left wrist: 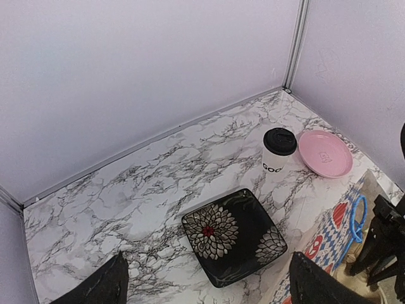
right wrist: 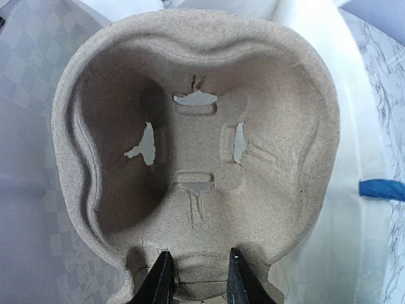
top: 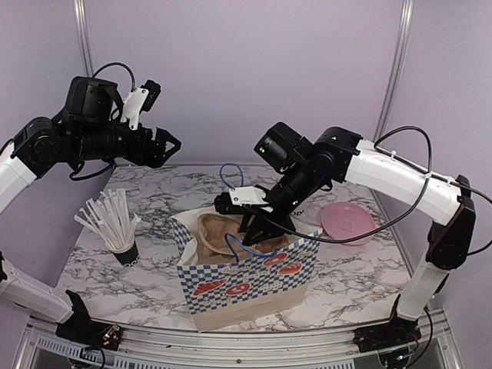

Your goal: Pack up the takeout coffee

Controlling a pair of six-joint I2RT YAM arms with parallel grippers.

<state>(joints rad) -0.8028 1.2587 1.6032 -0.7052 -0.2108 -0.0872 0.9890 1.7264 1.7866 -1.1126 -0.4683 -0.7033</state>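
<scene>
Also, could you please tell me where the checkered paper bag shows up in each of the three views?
Top external: the paper bag stands open at front centre.
Left wrist: its checkered side shows in the bottom right corner.
Right wrist: its white inner wall surrounds the cardboard cup carrier.
Shared landmark: the bag's blue handle, visible in all three.

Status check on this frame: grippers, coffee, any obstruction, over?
Left gripper open, raised. Right gripper shut on pulp carrier inside bag. Coffee unpacked, upright on table beside pink plate. Black floral dish near it.
</scene>
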